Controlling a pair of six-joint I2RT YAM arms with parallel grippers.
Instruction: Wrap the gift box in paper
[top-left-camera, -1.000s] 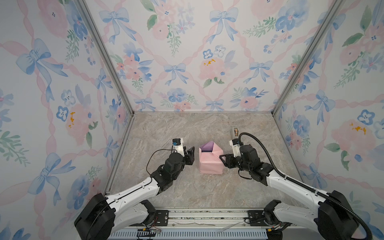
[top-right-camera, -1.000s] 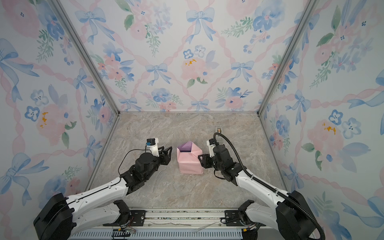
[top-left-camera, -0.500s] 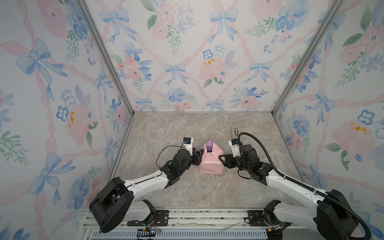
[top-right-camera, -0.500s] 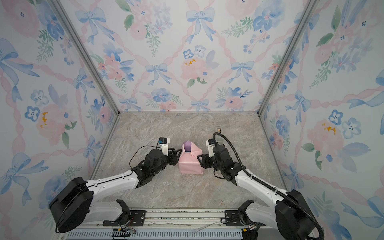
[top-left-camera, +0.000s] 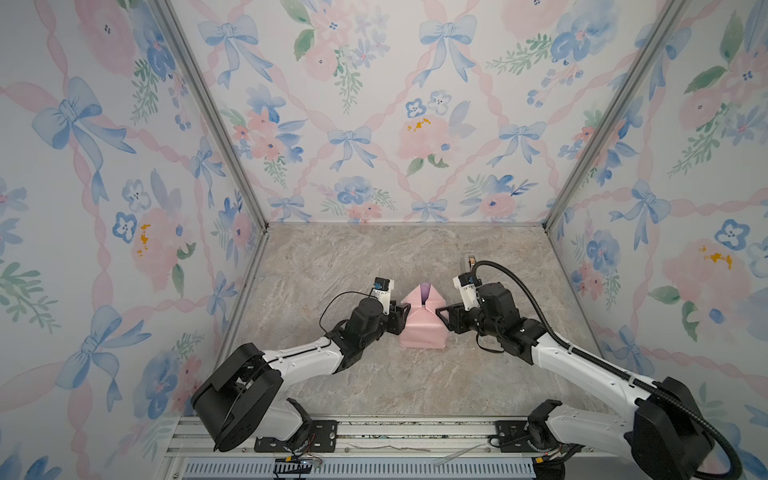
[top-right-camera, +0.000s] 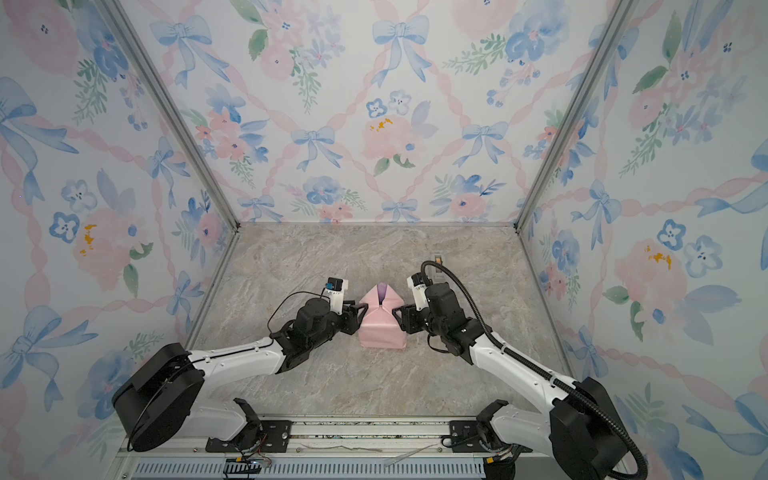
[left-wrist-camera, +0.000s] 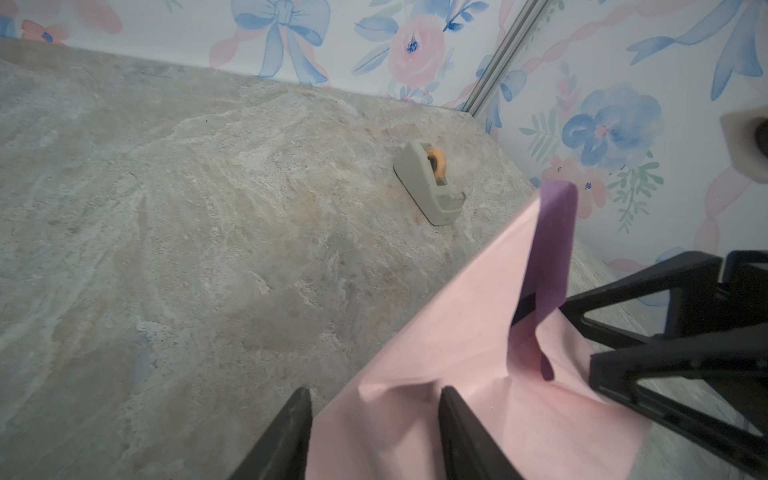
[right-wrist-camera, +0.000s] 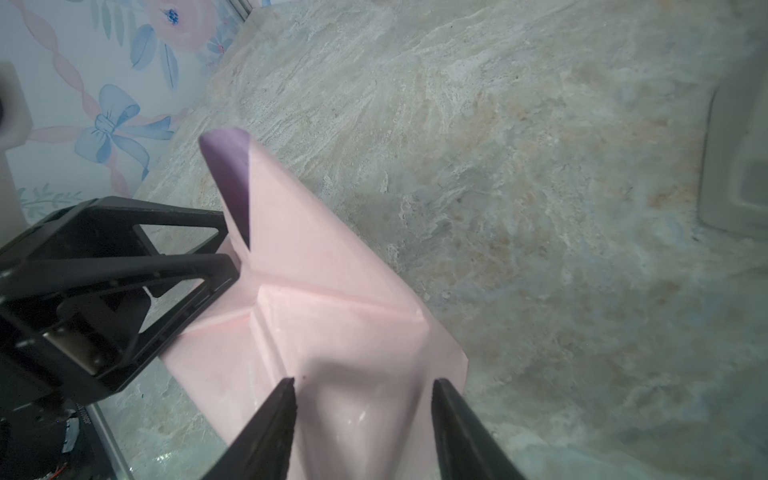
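Since a second ago the left arm has edged in from close beside the parcel. Its left gripper (top-left-camera: 402, 317) now sits against the parcel's left side, opposite the right gripper (top-left-camera: 443, 318), which has hardly shifted. On the marble table (top-left-camera: 332, 266) that is one small change. Another follows from it: the top-end flaps of the paper (top-left-camera: 422, 330), which gaped wide with the lilac face showing, are now squeezed into a narrow peak. Only a sliver of lilac (top-left-camera: 426, 287) is left at the top. I read this as the top end's side flaps being folded in, so the wrap is well along, with that end not yet laid down or taped

Both grippers have their jaws partly apart, tips pressed on the pink paper from either side, and I see nothing clamped between them. The gift box is wholly hidden under the paper, mid-table between the two grippers. The parcel's long axis runs straight up from the table. Its peaked end points up, and its near side looks flat and closed. The tape dispenser (left-wrist-camera: 430, 183) stands well apart, beyond the right gripper
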